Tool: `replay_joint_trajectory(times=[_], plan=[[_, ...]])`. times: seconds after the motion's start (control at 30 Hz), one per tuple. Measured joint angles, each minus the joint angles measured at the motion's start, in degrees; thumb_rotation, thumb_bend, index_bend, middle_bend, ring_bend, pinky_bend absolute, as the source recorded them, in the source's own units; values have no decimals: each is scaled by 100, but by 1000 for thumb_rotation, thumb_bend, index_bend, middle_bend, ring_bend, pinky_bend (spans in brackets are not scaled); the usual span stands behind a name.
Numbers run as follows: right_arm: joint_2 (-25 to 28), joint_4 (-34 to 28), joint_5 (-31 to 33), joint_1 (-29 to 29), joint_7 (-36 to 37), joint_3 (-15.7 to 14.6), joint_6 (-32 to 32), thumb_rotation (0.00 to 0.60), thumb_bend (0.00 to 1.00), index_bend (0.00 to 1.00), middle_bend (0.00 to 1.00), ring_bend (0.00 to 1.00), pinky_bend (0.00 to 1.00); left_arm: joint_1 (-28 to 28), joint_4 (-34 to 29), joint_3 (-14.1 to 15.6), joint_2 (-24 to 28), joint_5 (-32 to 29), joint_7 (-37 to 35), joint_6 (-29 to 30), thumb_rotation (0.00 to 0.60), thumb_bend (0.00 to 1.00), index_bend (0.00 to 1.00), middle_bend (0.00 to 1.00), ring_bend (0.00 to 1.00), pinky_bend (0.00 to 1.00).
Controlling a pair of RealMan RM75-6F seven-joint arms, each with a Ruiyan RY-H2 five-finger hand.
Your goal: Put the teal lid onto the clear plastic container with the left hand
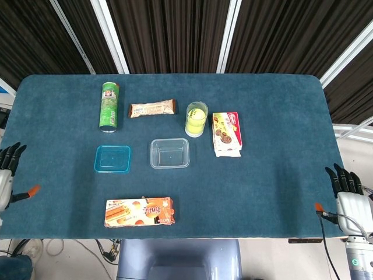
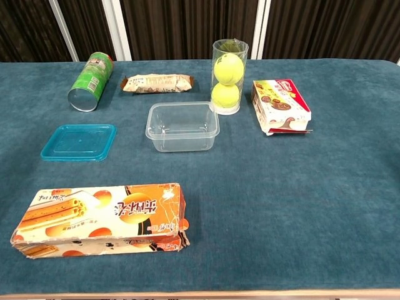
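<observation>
With the fingers of my left hand (image 1: 6,175) spread and empty, I should grip the flat teal plastic lid (image 1: 112,159) by its edge, lying just left of the clear rectangular plastic container (image 1: 169,153).

A green can (image 2: 90,80) lies on its side at the far left of the blue table (image 2: 300,200). Right of it lies a snack bar (image 2: 157,82). A clear tube (image 2: 228,76) stands with two yellow balls inside. A cookie box (image 2: 280,105) lies further right. An orange box (image 2: 103,218) lies near the front.
</observation>
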Motion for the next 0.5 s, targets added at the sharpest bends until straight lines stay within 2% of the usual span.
replay_joint_trajectory(times=[0.27,0.4,0.5], plan=[[1,1,31,0,-5,13,-3,600,291,101,0,0,0,-1020,-191,-144,302,-282,319,-1749,600,122,0,3,0,17],[3,5,25,-3,3,10,2,600,292,100,0,0,0,-1662,-261,-234,273,-597,588,-2573,600,114,0,4,0,17],[-3,22,-2,-3,20,15,28,600,291,100,0,0,0,-1995,-223,-285,129,-889,770,-2958,600,99,0,4,0,17]])
